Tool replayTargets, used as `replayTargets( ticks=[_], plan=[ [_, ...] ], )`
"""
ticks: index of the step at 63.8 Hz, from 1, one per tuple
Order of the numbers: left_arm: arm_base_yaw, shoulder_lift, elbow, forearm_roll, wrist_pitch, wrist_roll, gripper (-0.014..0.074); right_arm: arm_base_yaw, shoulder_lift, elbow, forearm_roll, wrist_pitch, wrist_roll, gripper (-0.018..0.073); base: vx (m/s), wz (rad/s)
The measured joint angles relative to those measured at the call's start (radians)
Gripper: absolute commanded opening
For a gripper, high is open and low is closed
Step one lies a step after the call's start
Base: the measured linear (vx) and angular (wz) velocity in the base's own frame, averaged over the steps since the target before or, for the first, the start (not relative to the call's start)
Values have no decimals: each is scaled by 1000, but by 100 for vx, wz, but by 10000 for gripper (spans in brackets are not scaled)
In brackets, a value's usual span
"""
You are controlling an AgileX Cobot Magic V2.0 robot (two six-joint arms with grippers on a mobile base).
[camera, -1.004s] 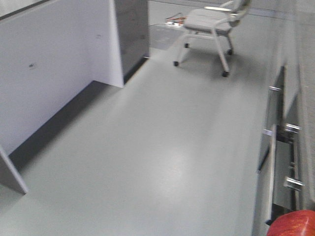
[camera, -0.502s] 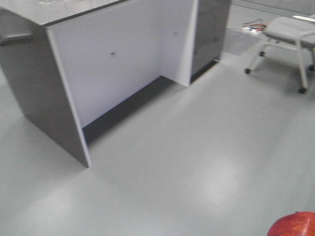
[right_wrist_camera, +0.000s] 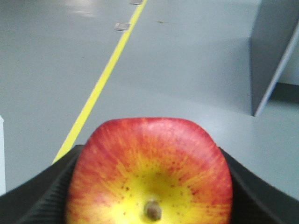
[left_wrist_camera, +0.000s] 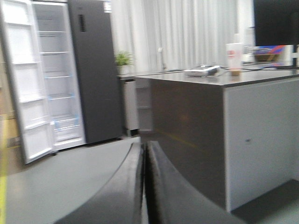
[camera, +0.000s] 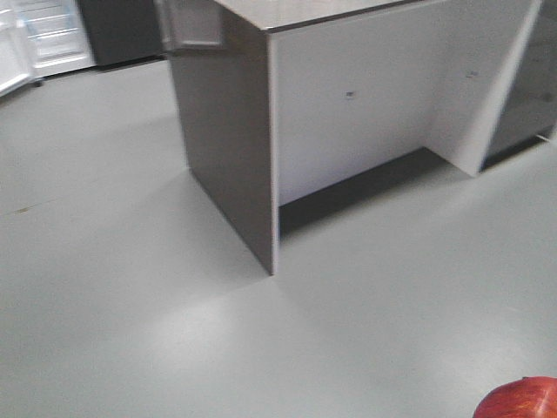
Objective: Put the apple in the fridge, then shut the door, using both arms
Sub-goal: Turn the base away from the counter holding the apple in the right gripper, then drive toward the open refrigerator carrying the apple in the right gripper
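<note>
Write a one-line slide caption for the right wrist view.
Right hand holds a red-and-yellow apple above a grey floor marked with a yellow line.

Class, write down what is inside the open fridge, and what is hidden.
The fridge shows bare white shelves, with blue tape on the lower ones. No food is visible, though blur could hide small items. Whatever lies behind its closed dark half is covered.

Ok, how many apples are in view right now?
1: a glossy red apple with yellow streaks, gripped in the right jaws. None shows inside the open dark grey fridge, though blur could hide one.
</note>
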Motion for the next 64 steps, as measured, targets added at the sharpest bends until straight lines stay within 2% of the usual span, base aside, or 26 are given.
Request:
replayTargets(
  ticks=[30, 64],
  plan=[
    [0, 0, 0, 0, 0, 0, -6, 0, 0, 0, 0, 0, 0, 387, -2, 51],
    [0, 0, 0, 0, 0, 0, -6, 0, 0, 0, 0, 1, 0, 387, 1, 30]
  ],
)
